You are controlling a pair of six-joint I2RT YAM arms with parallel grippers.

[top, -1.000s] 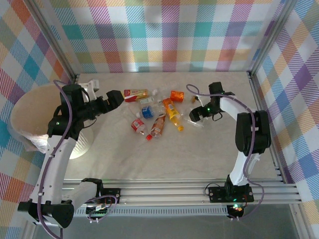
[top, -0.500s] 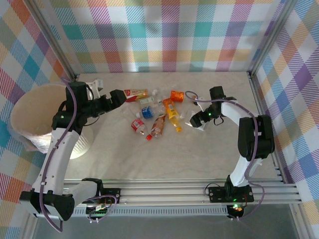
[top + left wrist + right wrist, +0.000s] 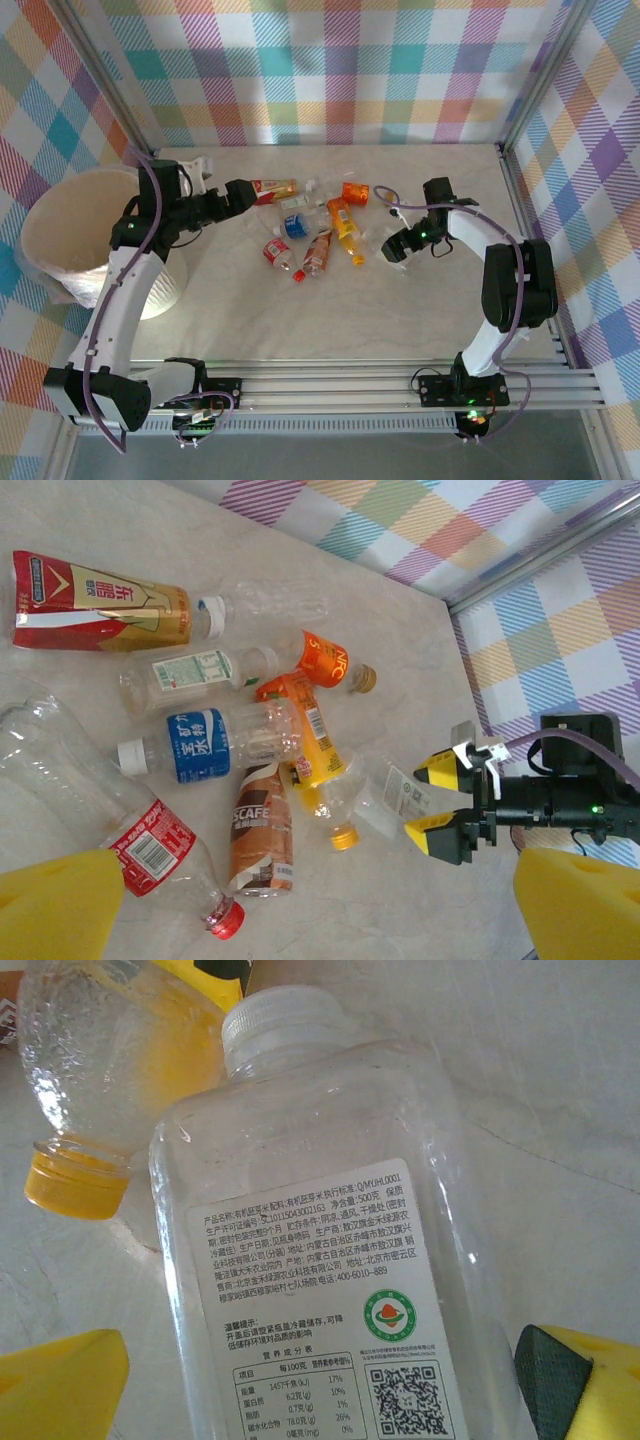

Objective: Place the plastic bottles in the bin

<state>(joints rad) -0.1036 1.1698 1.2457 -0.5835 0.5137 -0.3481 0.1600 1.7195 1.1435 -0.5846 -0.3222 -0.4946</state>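
Overhead, my right gripper (image 3: 394, 246) has crept onto the right edge of the plastic bottles (image 3: 310, 225); the bin (image 3: 45, 215) sits far left. Left wrist: my left gripper (image 3: 320, 915) gapes above the pile. Right wrist: released fingers straddle the clear white-capped bottle (image 3: 320, 1290), so I judge a grasp comes next.

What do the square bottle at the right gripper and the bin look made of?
Square bottle: thin clear plastic, glossy; the table shows through its walls, and its white cap is ribbed. Bin: probably matte plastic, pale peach inside, white textured outside, though the overhead view leaves that open.
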